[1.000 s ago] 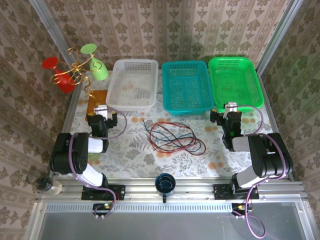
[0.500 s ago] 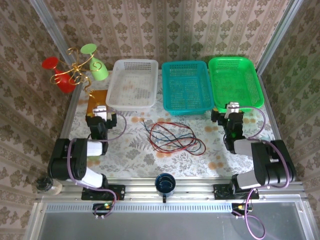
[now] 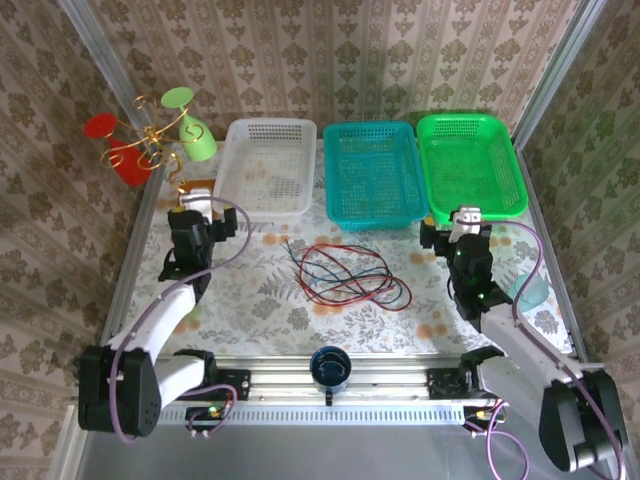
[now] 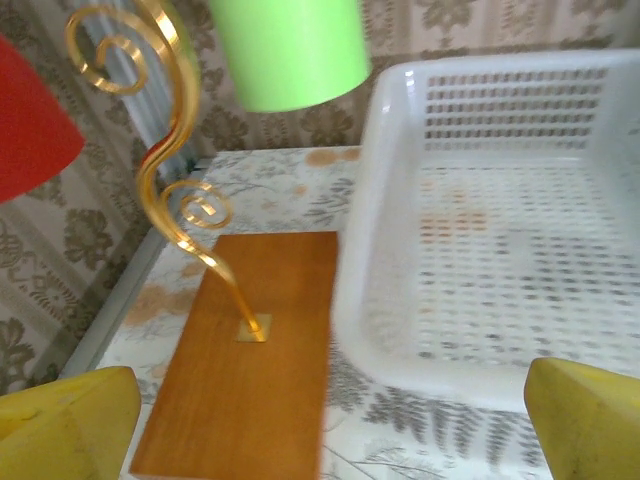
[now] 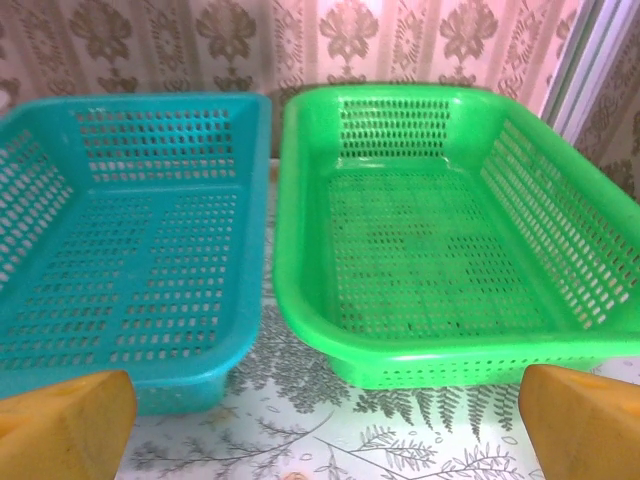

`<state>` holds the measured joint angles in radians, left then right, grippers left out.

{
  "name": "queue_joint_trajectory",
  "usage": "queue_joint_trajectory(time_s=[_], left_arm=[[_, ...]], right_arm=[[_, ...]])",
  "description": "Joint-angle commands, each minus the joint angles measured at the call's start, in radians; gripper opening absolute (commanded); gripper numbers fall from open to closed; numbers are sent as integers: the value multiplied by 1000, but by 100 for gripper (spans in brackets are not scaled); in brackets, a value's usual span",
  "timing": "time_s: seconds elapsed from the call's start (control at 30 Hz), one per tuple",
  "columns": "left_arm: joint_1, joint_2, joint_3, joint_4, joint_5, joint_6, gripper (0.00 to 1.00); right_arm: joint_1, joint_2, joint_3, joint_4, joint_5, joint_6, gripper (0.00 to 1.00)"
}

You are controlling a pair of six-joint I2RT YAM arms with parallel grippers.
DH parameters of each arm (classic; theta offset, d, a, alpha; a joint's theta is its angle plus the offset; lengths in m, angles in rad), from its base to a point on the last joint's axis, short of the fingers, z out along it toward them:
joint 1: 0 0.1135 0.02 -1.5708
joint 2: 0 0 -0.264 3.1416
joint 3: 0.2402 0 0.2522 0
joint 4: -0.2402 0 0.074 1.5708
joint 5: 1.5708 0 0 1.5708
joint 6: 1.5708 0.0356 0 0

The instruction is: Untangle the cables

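left gripper (image 3: 205, 214) spread wide, empty, white basket (image 3: 266, 170) rim just ahead, wooden base (image 4: 245, 365) ahead-left, right gripper (image 3: 462, 222) likewise wide, empty, facing teal basket (image 3: 372, 176) and green basket (image 3: 470, 165) rims, cables (image 3: 345, 276) tangled on open table (image 3: 250, 300) between the grippers, touching neither

the left arm (image 3: 160, 315) and right arm (image 3: 520, 345) have white links between black joints. a thin purple cable (image 3: 540, 262) loops along each. the fingers (image 4: 70, 420) are blunt yellow wedges.
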<state>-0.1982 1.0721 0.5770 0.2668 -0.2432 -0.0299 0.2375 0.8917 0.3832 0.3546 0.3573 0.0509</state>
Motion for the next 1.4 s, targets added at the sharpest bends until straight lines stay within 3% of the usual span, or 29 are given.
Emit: queue_joint_trajectory(time_s=[0.0,0.17,0.33,0.5,0.63,0.87,1.37], left_arm=[[-109,-53,64,-389,-53,-110,100],[-307,-84,67,-606,-21,-303,89],[-408,-24,14,-582,122,-483,78],[-418,140,-21,-370,354,-532,64],[-405,281,-1,-277,435,-529,58],[-403,380,48,-254,468,-515,45],[-392,411,79,-264,488,-504,19]], right_arm=[[83,-73,87,-278,99,32,100],[286,-42,185,-479,121,72,100],[450,94,283,-565,36,103,100],[456,236,316,-513,-133,177,100],[457,324,376,-540,-166,185,100],[456,341,381,-534,-166,161,100],[456,342,358,-520,-168,159,100]])
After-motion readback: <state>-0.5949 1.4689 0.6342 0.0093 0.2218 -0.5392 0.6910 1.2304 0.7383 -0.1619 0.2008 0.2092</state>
